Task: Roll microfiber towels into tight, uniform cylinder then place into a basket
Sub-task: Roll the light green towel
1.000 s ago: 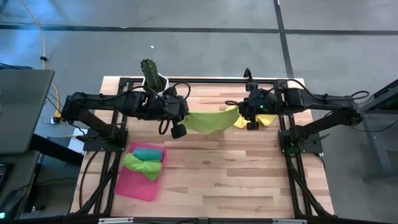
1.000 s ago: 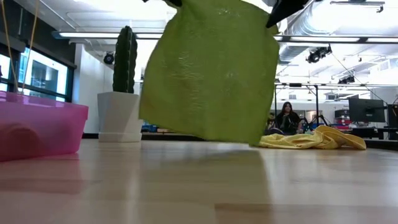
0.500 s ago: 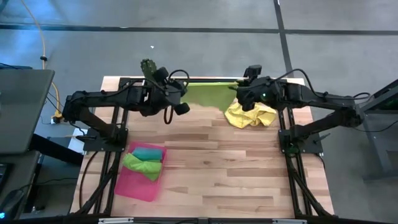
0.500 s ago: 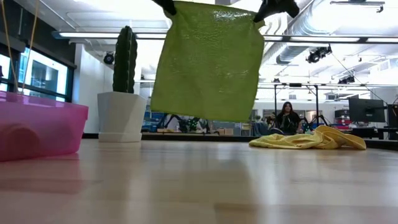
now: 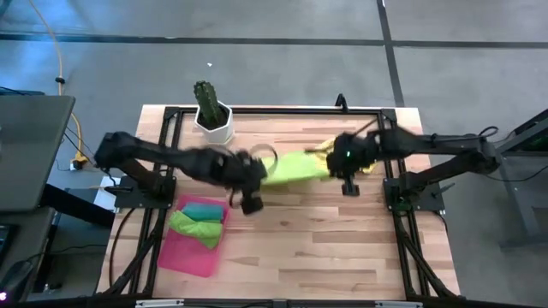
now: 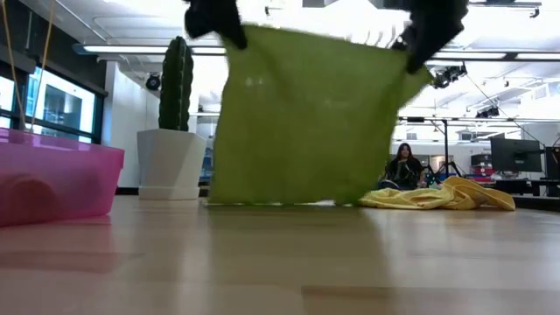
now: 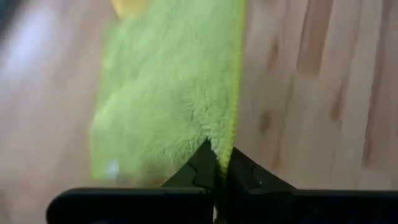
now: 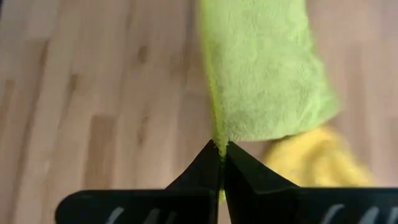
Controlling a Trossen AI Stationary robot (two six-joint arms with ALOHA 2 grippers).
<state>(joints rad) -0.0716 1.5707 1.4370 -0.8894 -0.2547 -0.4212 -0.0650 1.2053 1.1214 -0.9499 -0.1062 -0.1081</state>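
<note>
Together, our left end effector [image 5: 250,181] and right end effector [image 5: 346,165] each clamp a top corner of the lime green towel [image 6: 302,122], which hangs stretched between them, its lower edge touching the table [image 6: 350,262].

Fluffy lime green towel [image 7: 161,106], smooth pale wood table [image 5: 342,248], translucent glossy plastic basket [image 6: 61,179]
</note>
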